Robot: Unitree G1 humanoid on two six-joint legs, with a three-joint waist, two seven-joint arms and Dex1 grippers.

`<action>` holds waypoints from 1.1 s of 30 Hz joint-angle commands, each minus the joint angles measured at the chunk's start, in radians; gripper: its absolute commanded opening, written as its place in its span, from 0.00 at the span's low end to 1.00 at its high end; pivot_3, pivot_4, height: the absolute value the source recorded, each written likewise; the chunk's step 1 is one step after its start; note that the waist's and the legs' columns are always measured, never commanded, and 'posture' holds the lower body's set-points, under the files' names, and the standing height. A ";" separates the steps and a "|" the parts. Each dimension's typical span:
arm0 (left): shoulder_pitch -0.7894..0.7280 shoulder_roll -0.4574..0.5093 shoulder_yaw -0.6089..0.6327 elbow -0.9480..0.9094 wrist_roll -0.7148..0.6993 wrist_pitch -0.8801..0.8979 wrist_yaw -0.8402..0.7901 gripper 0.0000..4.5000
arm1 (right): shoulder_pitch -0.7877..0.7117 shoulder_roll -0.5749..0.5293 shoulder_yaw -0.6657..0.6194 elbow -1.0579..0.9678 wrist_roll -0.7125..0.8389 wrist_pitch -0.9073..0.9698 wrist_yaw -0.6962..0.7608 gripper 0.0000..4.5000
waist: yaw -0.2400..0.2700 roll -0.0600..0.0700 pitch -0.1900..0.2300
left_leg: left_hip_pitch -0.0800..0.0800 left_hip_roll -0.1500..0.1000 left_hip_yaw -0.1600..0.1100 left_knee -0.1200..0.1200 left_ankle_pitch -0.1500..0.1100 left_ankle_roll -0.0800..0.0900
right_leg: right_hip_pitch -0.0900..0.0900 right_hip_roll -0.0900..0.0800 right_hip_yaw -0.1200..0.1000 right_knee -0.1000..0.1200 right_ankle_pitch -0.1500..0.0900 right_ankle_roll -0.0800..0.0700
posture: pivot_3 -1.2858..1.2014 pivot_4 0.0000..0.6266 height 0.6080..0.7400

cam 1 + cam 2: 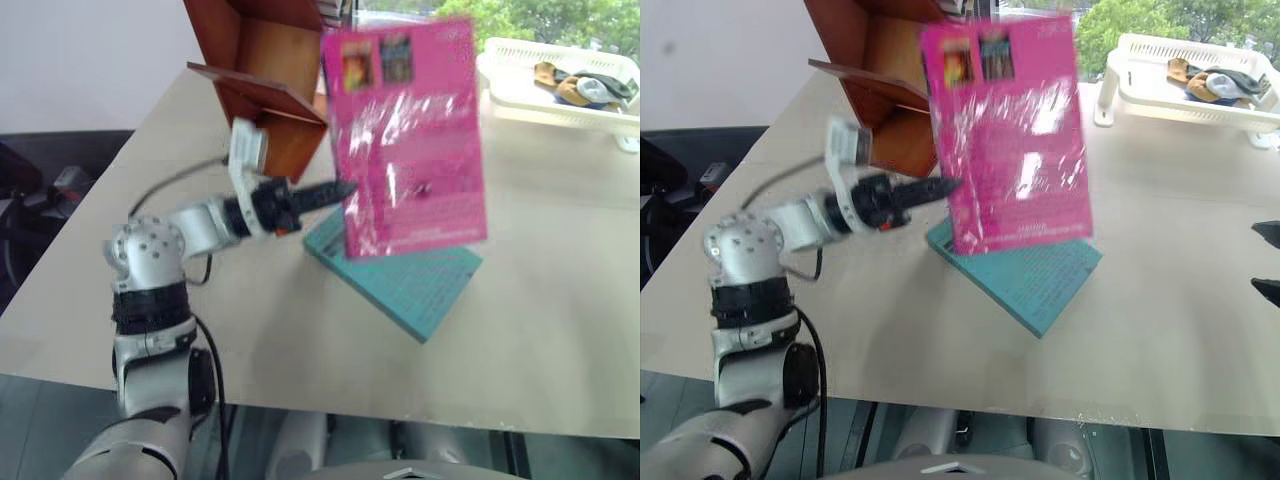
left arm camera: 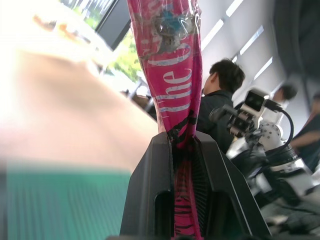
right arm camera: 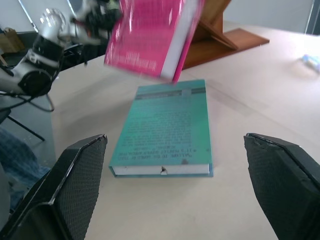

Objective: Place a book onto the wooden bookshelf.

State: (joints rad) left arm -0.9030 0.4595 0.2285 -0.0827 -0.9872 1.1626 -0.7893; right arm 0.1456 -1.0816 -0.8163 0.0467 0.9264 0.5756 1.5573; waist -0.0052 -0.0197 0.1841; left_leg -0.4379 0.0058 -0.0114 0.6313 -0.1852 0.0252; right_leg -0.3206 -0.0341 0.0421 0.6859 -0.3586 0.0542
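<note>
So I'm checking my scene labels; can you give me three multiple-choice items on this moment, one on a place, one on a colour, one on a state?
1. Where is the pink book?
A. flat on the table
B. held up above the teal book
C. inside the bookshelf

2. What colour is the basket?
A. white
B. black
C. red

3. How is the right gripper?
A. shut on the teal book
B. shut on nothing
C. open

Answers:
1 B: the left gripper pinches its edge, clear of the teal book lying below and short of the bookshelf.
2 A: its rim is white.
3 C: its fingers stand wide apart around nothing.
</note>
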 commanded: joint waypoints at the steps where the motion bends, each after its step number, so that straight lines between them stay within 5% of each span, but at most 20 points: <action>1: -0.071 0.067 -0.095 -0.078 0.153 -0.209 -0.074 0.01 | -0.044 -0.001 -0.012 0.008 0.023 -0.005 0.036 1.00 | -0.006 0.002 -0.001 | 0.000 0.000 0.001 0.000 0.001 -0.002 | 0.000 0.000 0.001 -0.001 0.000 0.000 | 0.52 0.24 1.00; 8: -0.205 0.232 -0.336 0.050 0.661 -0.805 -0.190 0.01 | -0.178 -0.002 -0.019 0.110 0.079 0.047 0.011 1.00 | -0.006 0.003 0.000 | 0.004 0.000 0.002 -0.004 0.001 -0.002 | 0.004 0.001 0.002 -0.008 0.000 0.000 | 0.52 0.24 1.00; 16: -0.363 0.351 -0.398 0.397 1.007 -1.353 -0.186 0.01 | -0.383 -0.006 -0.015 0.268 0.098 0.035 0.017 1.00 | -0.007 0.004 0.002 | 0.003 -0.001 0.003 -0.004 -0.002 0.004 | 0.003 0.000 0.002 -0.008 0.000 0.000 | 0.52 0.24 1.00; 27: -0.401 0.438 -0.384 0.496 1.127 -1.590 -0.195 0.01 | -0.434 0.003 0.012 0.320 0.089 0.032 0.049 1.00 | -0.007 0.006 0.003 | -0.019 -0.001 0.003 0.004 0.000 0.001 | -0.021 0.000 0.002 0.004 0.000 0.001 | 0.52 0.24 1.00; 33: -0.405 0.491 -0.398 0.556 1.196 -1.632 -0.199 0.01 | -0.460 -0.003 0.033 0.347 0.078 0.021 0.054 1.00 | -0.011 0.009 0.004 | -0.016 0.000 0.004 0.004 -0.002 0.004 | -0.022 0.001 0.004 0.011 0.000 0.001 | 0.52 0.24 1.00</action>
State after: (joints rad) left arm -1.2859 0.9267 -0.1952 0.4681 0.1976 -0.4449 -0.9997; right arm -0.2910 -1.0723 -0.7767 0.3963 0.9992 0.6085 1.5521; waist -0.0157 -0.0112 0.1883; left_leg -0.4536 0.0055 -0.0070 0.6360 -0.1868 0.0294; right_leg -0.3424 -0.0333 0.0459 0.6976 -0.3583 0.0549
